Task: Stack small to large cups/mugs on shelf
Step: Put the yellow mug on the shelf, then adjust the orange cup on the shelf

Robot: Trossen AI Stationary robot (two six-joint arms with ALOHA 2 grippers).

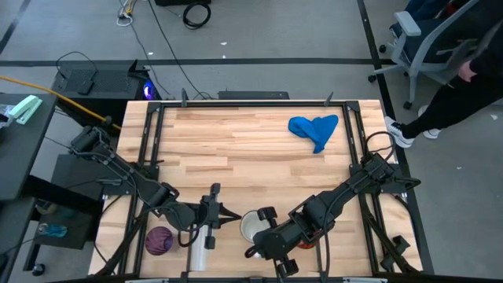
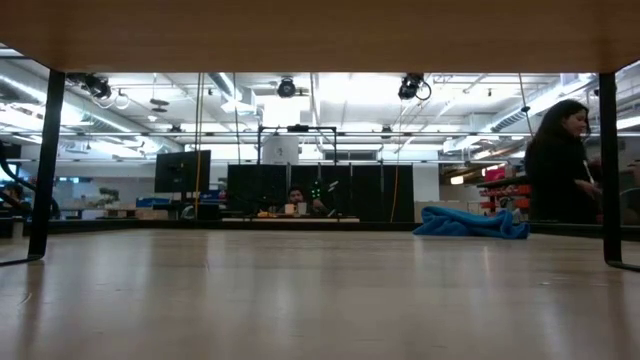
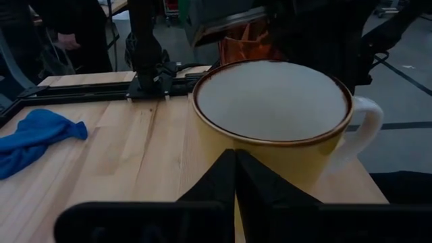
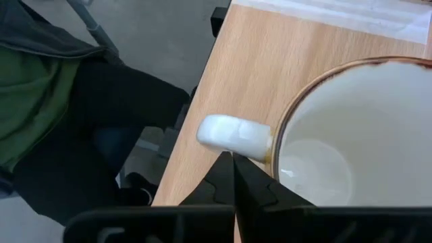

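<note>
Here the white mug [image 1: 251,226] sits low centre of the counter [image 1: 236,141], between both closed, empty tools; right tool [image 1: 255,250] nearest, at its handle [image 4: 233,137]; left tool [image 1: 224,215] just beside

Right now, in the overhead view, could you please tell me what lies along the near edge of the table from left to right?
Purple ball → left gripper → white mug → right gripper → orange cup, mostly hidden under the right arm.
</note>
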